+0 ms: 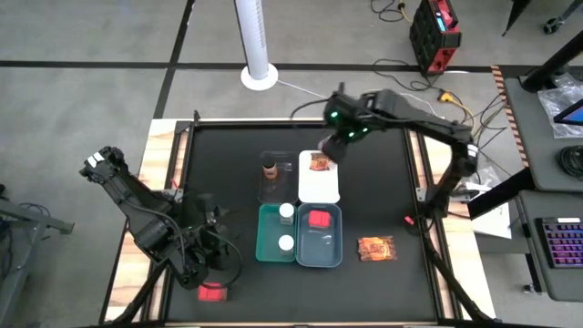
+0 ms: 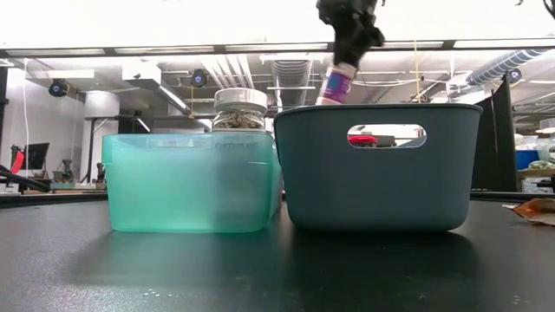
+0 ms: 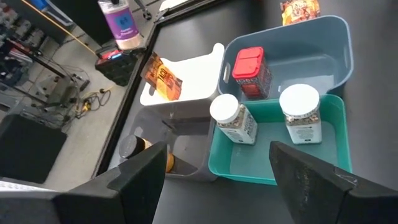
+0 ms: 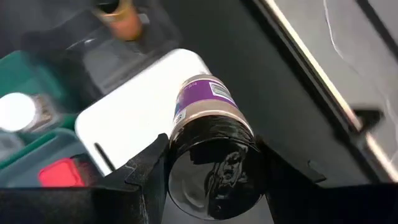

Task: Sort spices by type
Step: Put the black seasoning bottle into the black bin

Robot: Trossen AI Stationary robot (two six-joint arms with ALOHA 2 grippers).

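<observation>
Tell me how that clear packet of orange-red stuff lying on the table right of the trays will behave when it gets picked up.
The packet lies flat and looks crinkly, so it will probably flex and sag rather than hold its shape. It looks thin and is probably light for its size. Its glossy film may be somewhat slippery, and lying flat it offers little edge to pinch.

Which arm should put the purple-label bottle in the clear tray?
Right. Its pincer is shut on the purple-label bottle above the white tray, beside the clear tray. The left pincer is open, near the table's front.

Purple bottle (image 4: 208, 134) aloft, rest mostly trayed
</observation>
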